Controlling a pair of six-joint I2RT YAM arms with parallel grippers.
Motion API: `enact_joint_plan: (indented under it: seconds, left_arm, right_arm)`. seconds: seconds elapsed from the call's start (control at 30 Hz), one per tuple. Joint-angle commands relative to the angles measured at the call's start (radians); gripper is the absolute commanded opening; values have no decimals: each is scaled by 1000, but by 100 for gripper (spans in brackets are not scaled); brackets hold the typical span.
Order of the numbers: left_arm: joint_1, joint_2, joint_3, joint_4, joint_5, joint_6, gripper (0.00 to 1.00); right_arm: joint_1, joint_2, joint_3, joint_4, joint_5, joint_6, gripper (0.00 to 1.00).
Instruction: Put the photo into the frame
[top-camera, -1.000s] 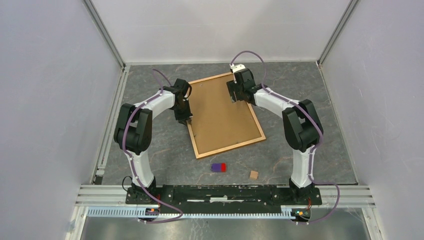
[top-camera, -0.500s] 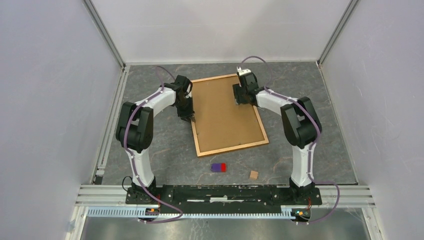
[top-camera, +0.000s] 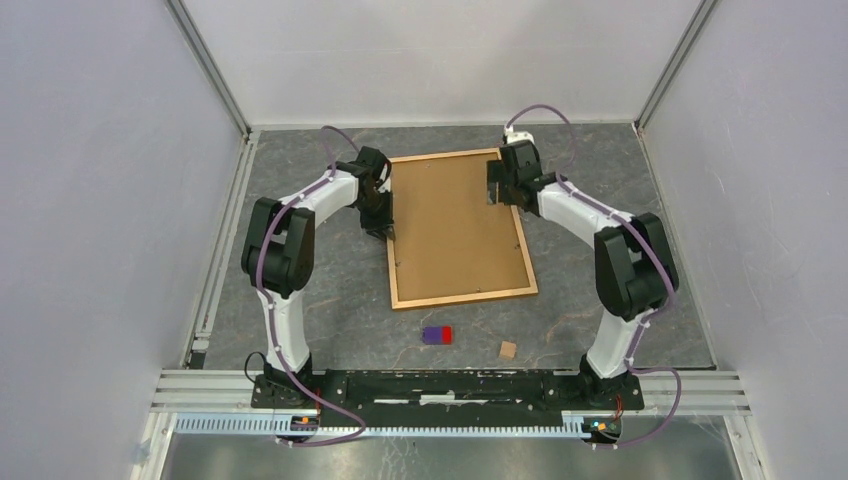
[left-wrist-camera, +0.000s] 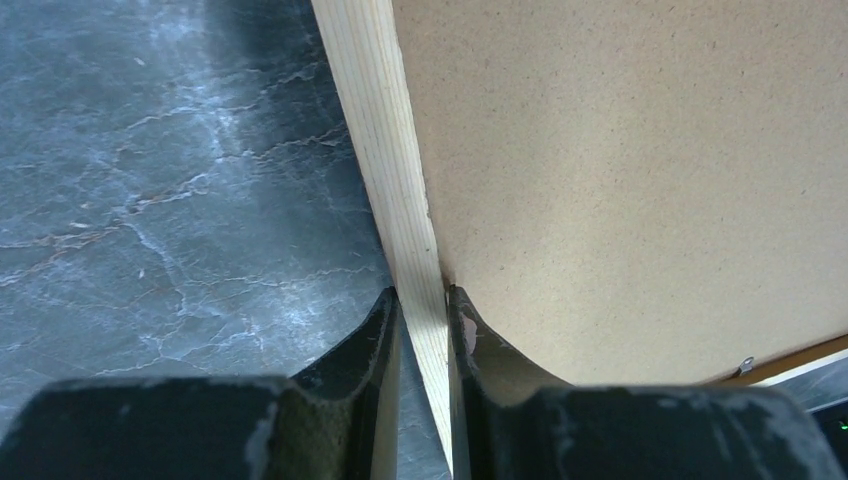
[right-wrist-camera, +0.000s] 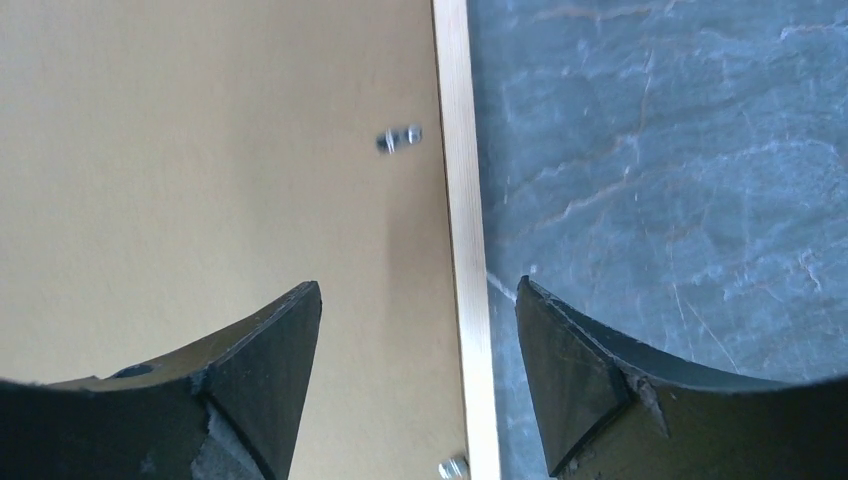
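Top external view: a large wooden frame (top-camera: 464, 298) lies face down on a grey marbled table (top-camera: 300, 290), in the upper centre of the picture. A plain brown backing board (top-camera: 455, 225) fills its opening. The photo does not show in any view, so I cannot tell whether it sits under the board.

The left gripper (top-camera: 380, 230) is at the frame's left rail. In the left wrist view it (left-wrist-camera: 422, 295) is nearly closed, pinching the pale wooden rail, one finger outside and one on the board side.

The right gripper (top-camera: 503, 193) is at the upper right rail. In the right wrist view it (right-wrist-camera: 418, 290) is wide open and holds nothing. One finger is over the board, the other over the bare table, with the rail between them but nearer the outer finger.

Risks, as a judgement:
- The left grip is thin and sits on one rail only. Lifting or dragging from there could let the frame twist or slip out.
- The right gripper, if it closes off-centre, could press the board or nudge the rail sideways instead of gripping it.
- Small metal tabs (right-wrist-camera: 400, 137) sit at the board's edge. If they are loose, tilting the frame could drop the board.
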Motion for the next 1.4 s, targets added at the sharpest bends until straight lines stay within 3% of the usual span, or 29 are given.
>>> enact_joint_plan:
  seconds: [0.0,0.3,0.7,0.93,1.37]
  left_arm:
    - [-39,-12,35,42,86,63,2]
    - [-49,16,43,50,72,57,2]
    - [-39,28,51,42,56,55,2]
    - [-35,32,56,42,56,51,2]
    - [-31,21,56,41,54,47,2]
  right_arm:
    - [-25,130,167,-66,64,152,77]
    - [-42,306,339,-121,189,195,76]
    - [-71,288,220,-91,234,154,72]
    - [-83,280,186,-77,173,117,70]
    - [-120,260,129,-64,106,74,54]
